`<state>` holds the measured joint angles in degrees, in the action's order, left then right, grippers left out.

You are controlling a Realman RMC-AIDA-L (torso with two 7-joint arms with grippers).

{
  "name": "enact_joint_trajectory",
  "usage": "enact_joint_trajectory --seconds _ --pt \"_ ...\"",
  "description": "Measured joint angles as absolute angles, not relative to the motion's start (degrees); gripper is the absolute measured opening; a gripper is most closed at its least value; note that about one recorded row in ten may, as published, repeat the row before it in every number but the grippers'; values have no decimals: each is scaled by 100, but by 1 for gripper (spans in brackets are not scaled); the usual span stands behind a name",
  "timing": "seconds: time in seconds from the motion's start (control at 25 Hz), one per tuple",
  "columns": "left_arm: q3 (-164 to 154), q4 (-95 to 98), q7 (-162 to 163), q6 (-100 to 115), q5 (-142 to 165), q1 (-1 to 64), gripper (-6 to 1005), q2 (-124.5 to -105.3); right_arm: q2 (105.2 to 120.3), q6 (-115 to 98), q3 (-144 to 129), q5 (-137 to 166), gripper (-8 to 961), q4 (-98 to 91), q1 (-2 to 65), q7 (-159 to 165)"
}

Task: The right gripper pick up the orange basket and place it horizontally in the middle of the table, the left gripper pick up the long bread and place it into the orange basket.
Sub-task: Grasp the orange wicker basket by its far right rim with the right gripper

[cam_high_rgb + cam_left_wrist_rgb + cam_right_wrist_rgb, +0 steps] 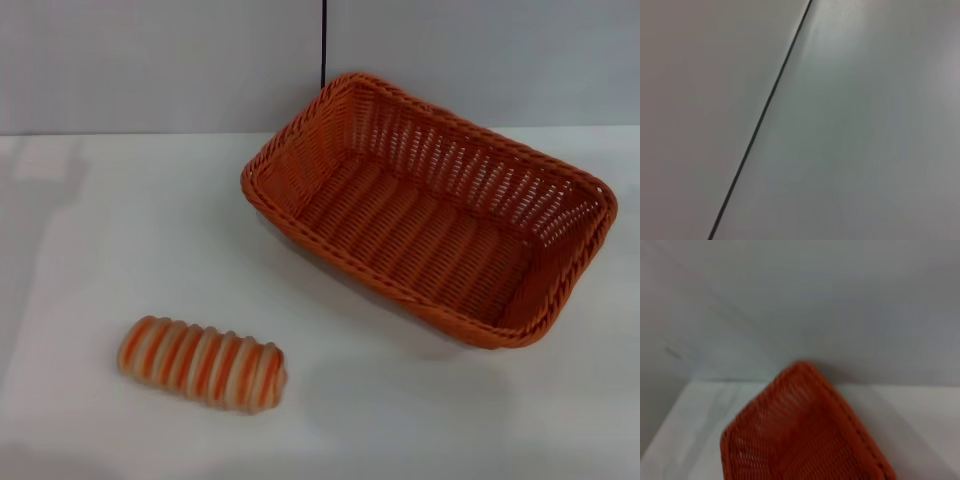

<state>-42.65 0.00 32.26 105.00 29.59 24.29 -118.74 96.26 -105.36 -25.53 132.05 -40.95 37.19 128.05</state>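
The orange basket [430, 210] is a rectangular woven piece with a braided rim, sloping openwork sides and a ribbed flat floor; it sits empty on the right rear part of the plain white table [120, 230], its long axis running diagonally from rear left to front right, and the right wrist view shows one rounded corner of it [805, 435]. The long bread [203, 363] is a small oblong loaf with rounded ends and ribbed orange and cream stripes, lying flat at the front left, well apart from the basket, its long axis near crosswise and dipping slightly toward the front at its right end. Neither the left gripper nor the right gripper appears in any view, so how far each is open cannot be told, but both are empty.
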Motion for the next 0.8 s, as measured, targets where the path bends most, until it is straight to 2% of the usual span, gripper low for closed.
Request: enact_joint_trajectory --seconds 0.6,0.8 --pt "-4550 -60 3252 10952 2964 2063 782 -11883 9747 -9688 -3841 13529 670 -3671 4234 13052" --pt "-4553 -87 3284 11063 2962 1985 782 -11886 9876 -9493 -3907 13960 668 -3627 4407 13160"
